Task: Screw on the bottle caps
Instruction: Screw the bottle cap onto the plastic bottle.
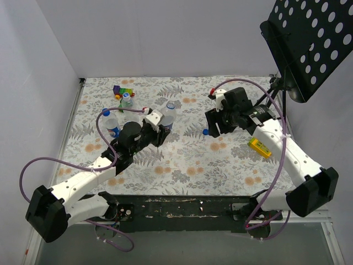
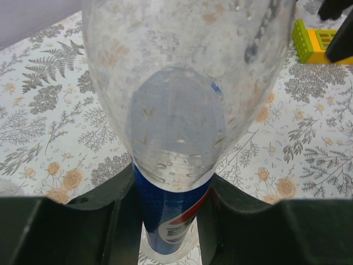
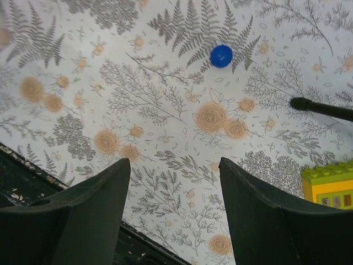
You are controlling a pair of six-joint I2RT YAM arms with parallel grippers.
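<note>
My left gripper point(image 1: 161, 130) is shut on a clear bottle point(image 1: 169, 115) with a blue Pepsi label; in the left wrist view the gripper point(image 2: 173, 182) has its black fingers point(image 2: 105, 199) pressed on both sides of the label point(image 2: 168, 218). A second bottle point(image 1: 112, 125) with a blue cap point(image 1: 105, 112) stands at the left. A third bottle point(image 1: 127, 100) with a pale cap stands behind it. My right gripper point(image 1: 213, 126) is open and empty above the cloth point(image 3: 174, 163). A loose blue cap point(image 1: 205, 132) lies on the cloth by it, ahead of the fingers in the right wrist view point(image 3: 221, 56).
Coloured toy blocks point(image 1: 122, 90) lie at the back left. A yellow and green block point(image 1: 259, 147) lies at the right, also in the right wrist view point(image 3: 331, 185). A black perforated music stand point(image 1: 309, 38) overhangs the back right; its thin leg point(image 3: 322, 108) crosses the cloth.
</note>
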